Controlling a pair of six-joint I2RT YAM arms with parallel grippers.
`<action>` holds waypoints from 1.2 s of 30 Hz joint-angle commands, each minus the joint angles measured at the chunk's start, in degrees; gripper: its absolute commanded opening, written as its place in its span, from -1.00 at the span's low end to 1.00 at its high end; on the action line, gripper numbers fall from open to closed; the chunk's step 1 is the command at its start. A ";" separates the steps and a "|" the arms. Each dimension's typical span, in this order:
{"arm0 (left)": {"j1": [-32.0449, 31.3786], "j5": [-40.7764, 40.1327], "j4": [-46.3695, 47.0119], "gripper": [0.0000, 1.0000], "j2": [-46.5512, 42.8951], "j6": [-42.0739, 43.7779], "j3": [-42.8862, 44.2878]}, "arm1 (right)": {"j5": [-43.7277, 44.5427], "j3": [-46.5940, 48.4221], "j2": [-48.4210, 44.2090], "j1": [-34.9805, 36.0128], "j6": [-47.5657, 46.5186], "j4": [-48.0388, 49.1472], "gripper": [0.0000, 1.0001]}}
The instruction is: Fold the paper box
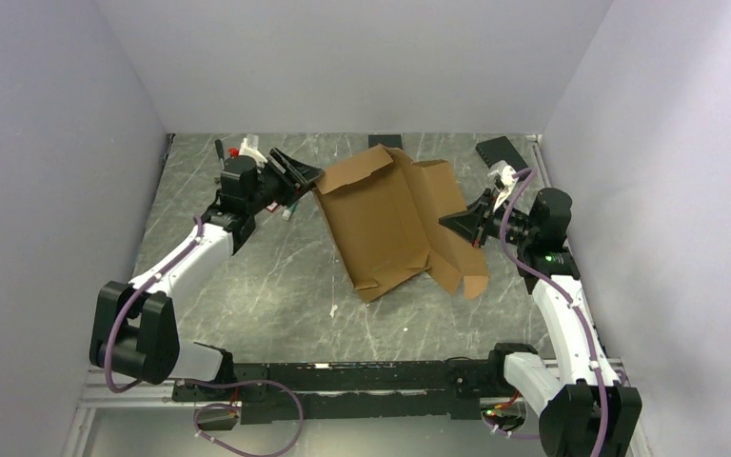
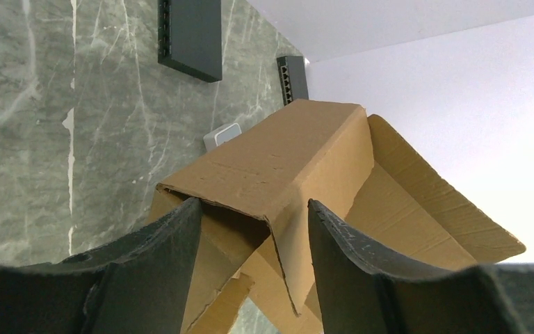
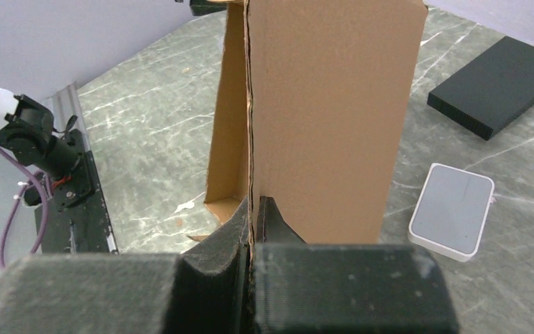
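The paper box (image 1: pixel 390 224) is a brown cardboard sheet, half raised and tilted in the middle of the table, with its flaps sticking up. At the sheet's far left corner my left gripper (image 1: pixel 305 176) stands open. In the left wrist view its fingers (image 2: pixel 174 264) stand on either side of a folded corner of the paper box (image 2: pixel 278 174), with gaps showing on the inner sides. My right gripper (image 1: pixel 462 224) is on the sheet's right side. In the right wrist view the gripper (image 3: pixel 252 209) is shut on the thin edge of an upright panel of the paper box (image 3: pixel 327 104).
A black slab (image 1: pixel 500 150) lies at the back right and another (image 1: pixel 385 141) against the back wall. A small white case (image 3: pixel 452 209) lies on the table just right of the held panel. Grey walls close in three sides.
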 commanded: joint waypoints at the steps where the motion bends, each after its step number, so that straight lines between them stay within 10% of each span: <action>1: 0.39 2.23 -3.53 0.25 0.16 3.76 2.48 | 1.73 3.25 -0.54 -0.09 -2.61 0.72 -1.00; 27: 4.66 4.19 -11.54 0.24 -0.89 10.40 6.82 | 8.24 2.65 0.26 0.63 -4.67 -0.86 -1.00; 36: 6.06 2.02 -15.94 0.51 -4.87 13.21 6.02 | 9.12 2.61 0.42 0.65 -4.73 -0.96 -1.00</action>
